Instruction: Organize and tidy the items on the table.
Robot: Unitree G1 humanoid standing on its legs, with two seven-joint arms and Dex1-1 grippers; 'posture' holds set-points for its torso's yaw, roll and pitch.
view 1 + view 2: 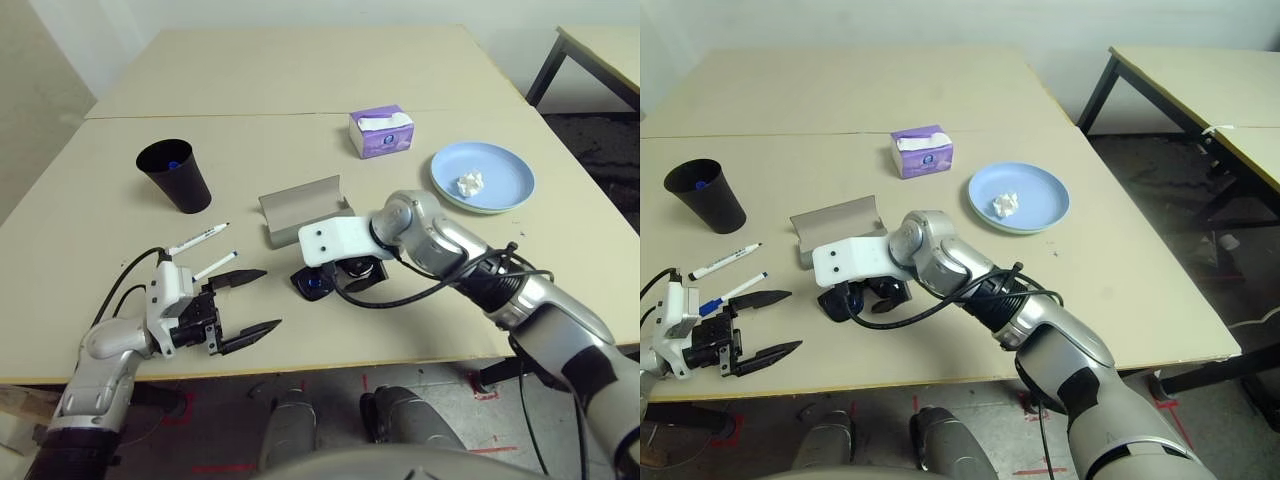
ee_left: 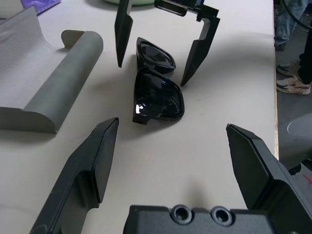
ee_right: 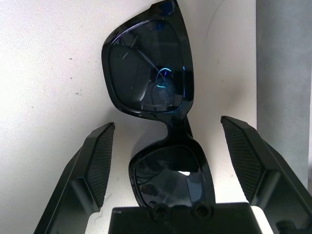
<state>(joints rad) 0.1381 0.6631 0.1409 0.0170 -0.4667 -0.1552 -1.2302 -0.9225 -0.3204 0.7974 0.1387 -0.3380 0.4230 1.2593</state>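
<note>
Black sunglasses [image 3: 156, 92] lie folded on the table [image 1: 300, 90] just in front of the open grey glasses case [image 1: 305, 208]. My right gripper [image 3: 168, 124] hangs over them, open, one finger on each side with a gap to the frame. My left gripper [image 1: 270, 298] rests low near the table's front edge, open and empty, pointing toward the sunglasses [image 2: 158, 97]. Two white markers [image 1: 197, 238] [image 1: 215, 265] lie just behind it. The black cup [image 1: 173, 175] stands at the left with something blue inside. A paper wad [image 1: 470, 183] sits on the light-blue plate [image 1: 505, 160].
A purple tissue box [image 1: 381, 131] stands behind the glasses case. A light-green plate rim [image 1: 470, 208] shows under the blue one. A separate dark-legged table [image 1: 600, 40] stands off the far right corner. A black cable [image 1: 420, 290] loops from my right forearm over the table.
</note>
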